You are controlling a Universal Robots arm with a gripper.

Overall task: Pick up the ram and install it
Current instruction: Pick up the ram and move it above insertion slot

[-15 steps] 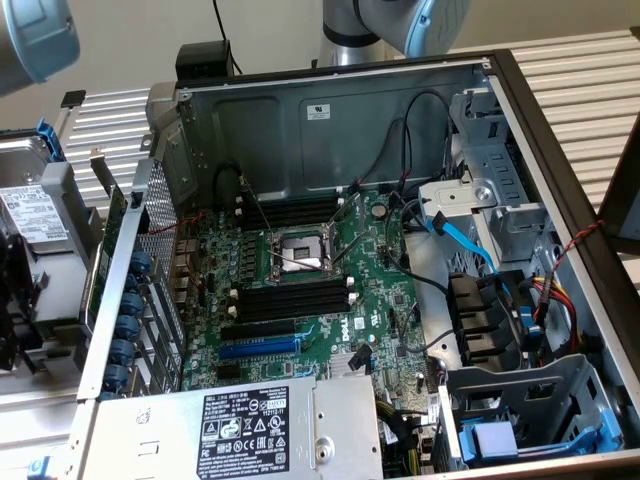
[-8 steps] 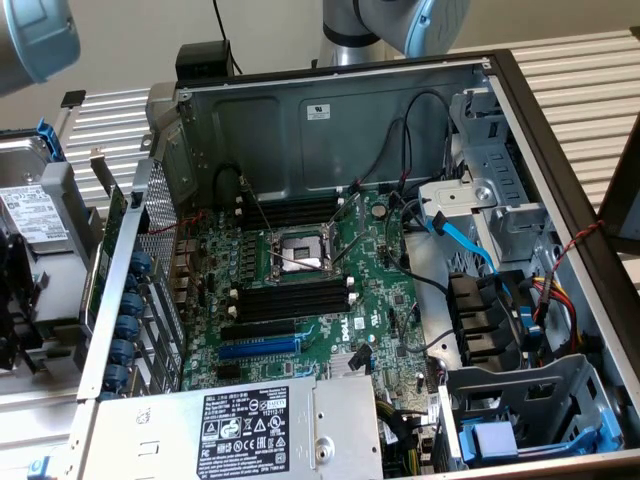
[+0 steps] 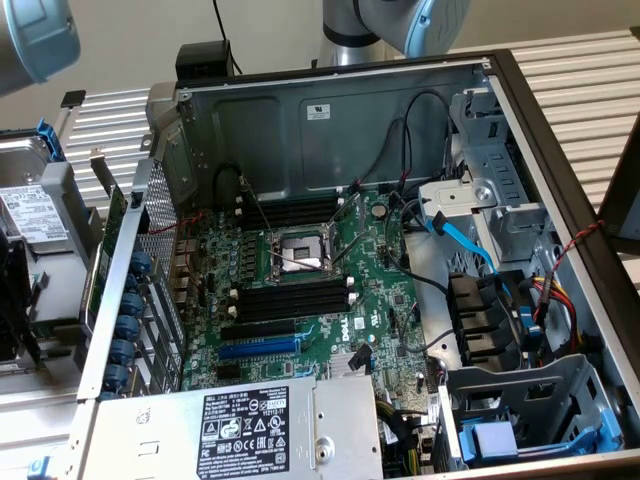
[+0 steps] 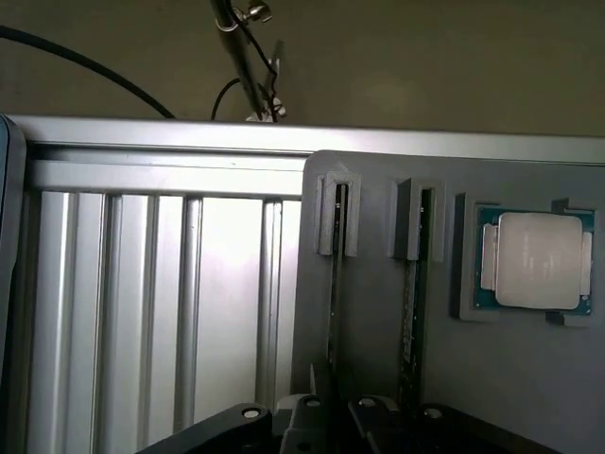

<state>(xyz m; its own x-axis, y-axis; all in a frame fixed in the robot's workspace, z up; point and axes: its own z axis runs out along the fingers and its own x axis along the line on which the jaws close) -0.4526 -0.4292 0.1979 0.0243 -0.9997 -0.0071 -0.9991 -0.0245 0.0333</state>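
The ram (image 4: pixel 336 284) stands on its thin edge in a slot of a grey holder (image 4: pixel 378 189). A second stick (image 4: pixel 408 317) stands in the next slot, just beside it. Past that, a square chip (image 4: pixel 535 260) lies in its own pocket. The holder rests on the ribbed metal bench (image 4: pixel 142 303).

My end effector (image 4: pixel 338 421) sits at one end of the ram and looks lined up with it more than with the second stick. I cannot tell if it is released or clenched, and I cannot tell if it touches the ram.

In the exterior view, the black memory slots (image 3: pixel 290 300) on the green board (image 3: pixel 385 290) look bare to me. So I think nothing is installed yet and the step in hand is the pick.

To do the pick well, I want to be right over this one stick and not half over its neighbour. I should hold it by its two flat sides, with an even hold so it does not tip. The squeeze should be soft, because a board this thin could bend. The slot walls are snug, so any lift should go straight along them or the ram may jam. I should also stay well away from the square chip.
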